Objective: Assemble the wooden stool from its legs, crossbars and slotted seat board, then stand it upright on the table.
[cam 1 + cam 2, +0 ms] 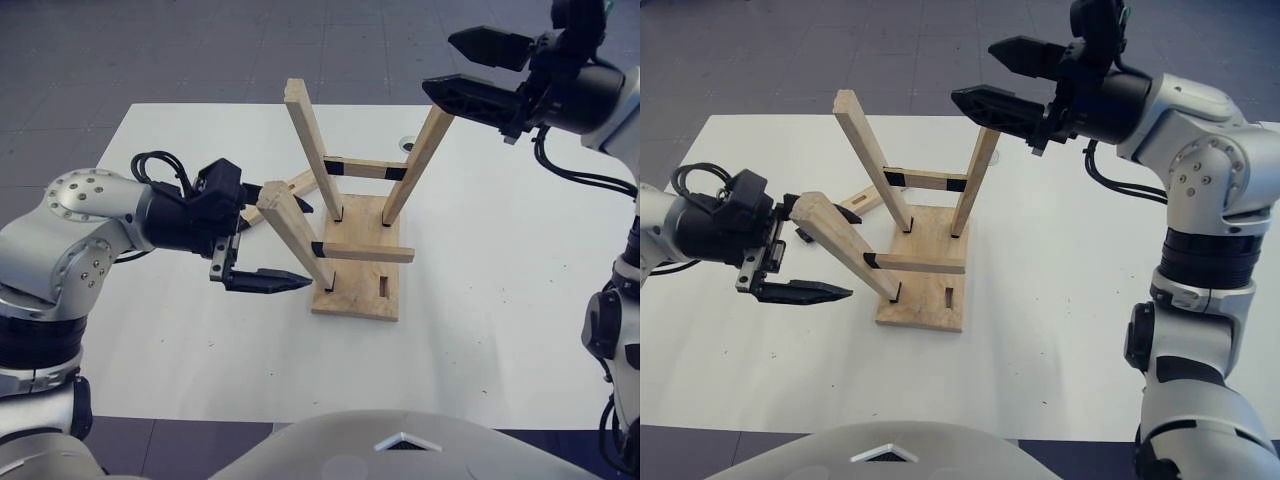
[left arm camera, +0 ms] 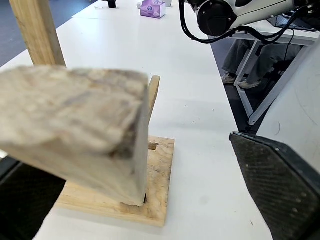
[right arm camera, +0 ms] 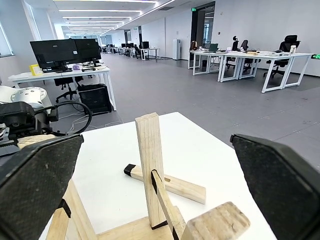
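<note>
The wooden stool (image 1: 368,251) sits upside down on the desk (image 1: 500,330), its seat board (image 1: 352,298) flat below both grippers. The left gripper (image 1: 303,243) is open, the nearest leg (image 1: 290,222) between its fingers. The right gripper (image 1: 438,62) is open just above another leg (image 1: 415,165).

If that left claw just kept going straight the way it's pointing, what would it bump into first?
Most likely the tilted stool leg: its top end sits right ahead of the left gripper, between its open jaws. Depth is hard to judge, so they may be very close already.
</note>
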`<action>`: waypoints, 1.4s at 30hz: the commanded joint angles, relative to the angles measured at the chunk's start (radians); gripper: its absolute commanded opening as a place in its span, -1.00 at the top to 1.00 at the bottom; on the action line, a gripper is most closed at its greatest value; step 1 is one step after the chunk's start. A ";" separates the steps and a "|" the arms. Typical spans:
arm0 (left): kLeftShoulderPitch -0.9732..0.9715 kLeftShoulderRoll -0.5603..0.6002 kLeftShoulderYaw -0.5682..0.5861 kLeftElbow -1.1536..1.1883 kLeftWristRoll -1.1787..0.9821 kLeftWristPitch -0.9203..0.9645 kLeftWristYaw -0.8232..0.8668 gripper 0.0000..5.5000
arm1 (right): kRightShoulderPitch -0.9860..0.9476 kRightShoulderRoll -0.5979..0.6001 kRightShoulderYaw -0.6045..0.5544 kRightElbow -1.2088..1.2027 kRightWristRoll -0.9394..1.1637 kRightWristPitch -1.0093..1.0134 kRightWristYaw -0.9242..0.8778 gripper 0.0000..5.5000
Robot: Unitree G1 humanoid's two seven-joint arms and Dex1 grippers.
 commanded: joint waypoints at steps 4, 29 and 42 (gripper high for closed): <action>-0.040 0.035 0.009 -0.031 -0.001 0.000 -0.044 -0.99 | 0.006 -0.010 -0.009 0.002 0.001 0.006 -0.006 -1.00; -0.170 0.084 0.144 -0.036 -0.324 0.289 -0.016 -0.99 | 0.013 -0.009 -0.009 -0.015 0.005 0.009 -0.023 -1.00; -0.257 -0.278 0.266 -0.158 -0.847 0.235 0.986 -0.88 | 0.023 0.005 -0.016 -0.013 0.006 0.009 -0.066 -1.00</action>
